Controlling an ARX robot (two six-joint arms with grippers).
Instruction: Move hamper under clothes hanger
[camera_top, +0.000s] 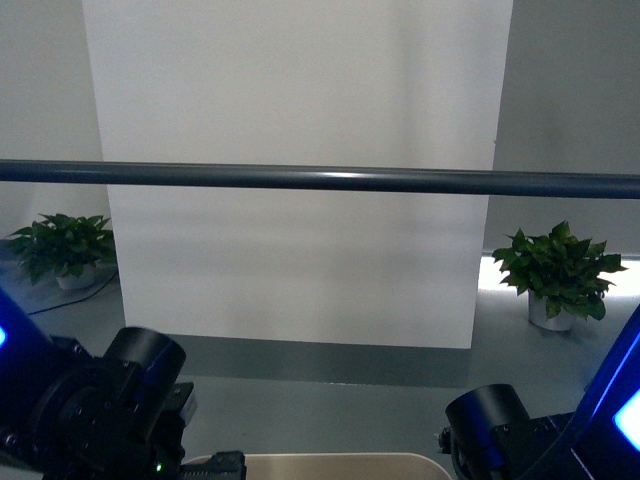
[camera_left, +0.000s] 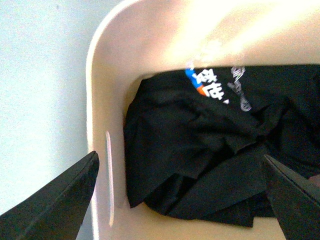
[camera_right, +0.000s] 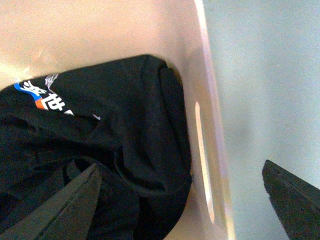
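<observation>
we take the hamper (camera_top: 330, 466) as our landmark: in the front view only a strip of its beige rolled rim shows at the lower edge, sitting on the grey floor (camera_top: 330, 385) between our two arms. the clothes hanger (camera_top: 320, 180) shows as one long dark grey rail running level across the whole view, above and beyond the hamper; its legs are out of view, so we cannot tell how far the hamper stands from them. behind the rail hangs a wide white panel (camera_top: 300, 170), and beyond the hamper a potted plant (camera_top: 62, 248) stands off to the left side and another potted plant (camera_top: 555, 272) to the right side. inside the hamper (camera_left: 100, 100) lies a crumpled black shirt (camera_left: 200, 150) with a white, blue and orange print, pressed close to the wall with the slot handle. the left gripper (camera_left: 180, 200) hangs over the hamper's left rim with its jaws wide apart, one tip outside the wall and one over the shirt. the right gripper (camera_right: 185, 200) hangs over the right rim the same way, jaws apart, straddling the wall by its slot handle (camera_right: 202, 160); neither pair is closed on the rim.
</observation>
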